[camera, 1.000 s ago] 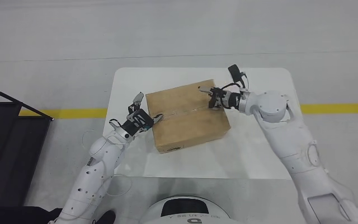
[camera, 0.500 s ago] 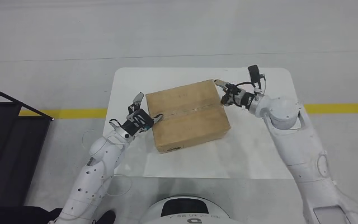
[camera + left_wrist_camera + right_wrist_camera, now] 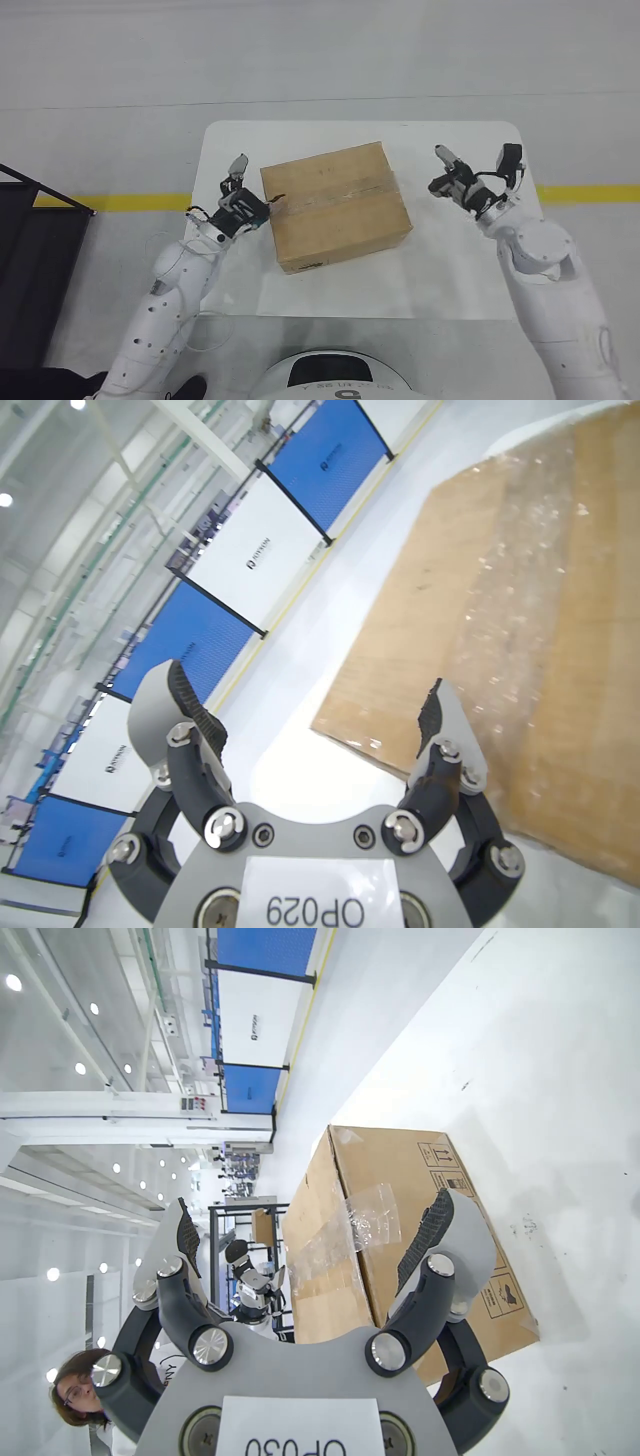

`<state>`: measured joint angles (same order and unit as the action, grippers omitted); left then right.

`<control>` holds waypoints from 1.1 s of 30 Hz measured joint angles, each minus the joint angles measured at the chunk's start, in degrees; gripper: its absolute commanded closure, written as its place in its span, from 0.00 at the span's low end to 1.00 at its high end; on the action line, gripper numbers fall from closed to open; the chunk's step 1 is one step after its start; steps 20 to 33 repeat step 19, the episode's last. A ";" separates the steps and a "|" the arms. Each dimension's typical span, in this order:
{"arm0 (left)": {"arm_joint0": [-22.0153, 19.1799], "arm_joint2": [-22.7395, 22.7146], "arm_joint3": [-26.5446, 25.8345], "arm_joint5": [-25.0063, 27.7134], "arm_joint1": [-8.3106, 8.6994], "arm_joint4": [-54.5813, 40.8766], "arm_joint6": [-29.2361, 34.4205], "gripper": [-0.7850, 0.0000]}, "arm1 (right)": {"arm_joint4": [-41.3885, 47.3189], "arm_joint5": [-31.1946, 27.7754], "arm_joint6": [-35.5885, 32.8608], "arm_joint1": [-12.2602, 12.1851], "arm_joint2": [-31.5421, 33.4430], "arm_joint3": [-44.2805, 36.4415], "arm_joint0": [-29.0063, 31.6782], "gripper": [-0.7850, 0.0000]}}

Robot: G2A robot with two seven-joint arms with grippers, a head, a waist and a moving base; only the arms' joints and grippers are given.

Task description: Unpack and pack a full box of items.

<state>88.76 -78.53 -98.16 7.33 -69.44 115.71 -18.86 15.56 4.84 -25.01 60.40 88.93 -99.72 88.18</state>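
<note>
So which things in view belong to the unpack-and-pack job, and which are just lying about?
Job:
- cardboard box, shut, on the table
- clear tape over its seam
- left gripper, open, by the box's side
- right gripper, open, apart from the box

Lying about:
- white table
- black rack
- yellow floor line
- partition panels

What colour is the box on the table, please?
The box is brown, best seen in the top view.
</note>
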 measured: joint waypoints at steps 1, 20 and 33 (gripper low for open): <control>0.85 -1.32 -1.38 -0.70 0.14 -0.64 0.07 0.00 | 0.84 -1.81 1.14 0.13 0.18 -0.01 0.89 0.00; 6.53 -11.34 -6.15 -1.47 1.01 -5.90 0.45 0.00 | 1.08 -7.36 3.41 0.34 1.65 0.52 4.61 0.00; 6.53 -11.34 -6.15 -1.47 1.01 -5.90 0.45 0.00 | 1.08 -7.36 3.41 0.34 1.65 0.52 4.61 0.00</control>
